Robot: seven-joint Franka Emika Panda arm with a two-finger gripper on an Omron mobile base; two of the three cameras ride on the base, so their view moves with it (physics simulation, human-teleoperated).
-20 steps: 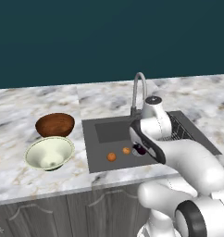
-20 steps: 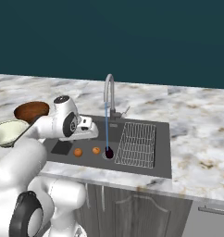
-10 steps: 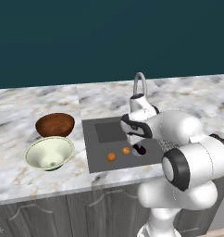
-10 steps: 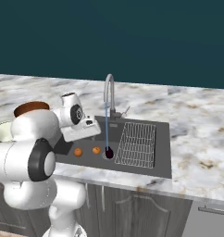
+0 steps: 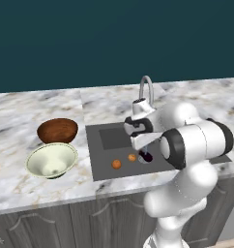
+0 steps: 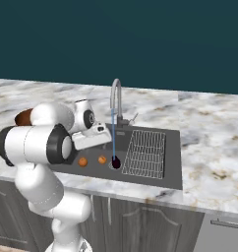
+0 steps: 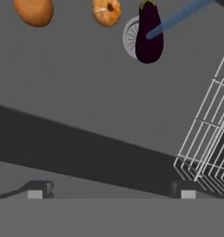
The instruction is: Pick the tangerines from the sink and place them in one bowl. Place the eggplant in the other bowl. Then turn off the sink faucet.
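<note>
Two tangerines [image 7: 33, 11] lie side by side on the floor of the dark grey sink [image 5: 109, 160], the second tangerine [image 7: 106, 12] just beside the eggplant [image 7: 149, 33], which rests across the round drain [image 7: 130, 38]. In the hand view the three sit along the 12 o'clock edge, the fruits toward 11 and the eggplant near 1, with the wire rack [image 7: 208, 134] running down the 3 o'clock side. A thin blue stream of water [image 6: 113, 135] falls from the arched sink faucet [image 6: 116, 101] onto the eggplant.

The claw [image 7: 111, 192] hangs above the basin with its jaws spread wide and nothing between them, its two dark fingertips [image 7: 40, 189] well apart at the 6 o'clock edge of the hand view. In the left base view the white arm [image 5: 186, 145] bends over the sink's near rim.

On the marble bench [image 5: 22, 189], at 9 o'clock from the sink, the pale cream-green bowl [image 5: 52, 160] stands just in front of the reddish-brown bowl [image 5: 57, 131], nothing inside the pale one.
</note>
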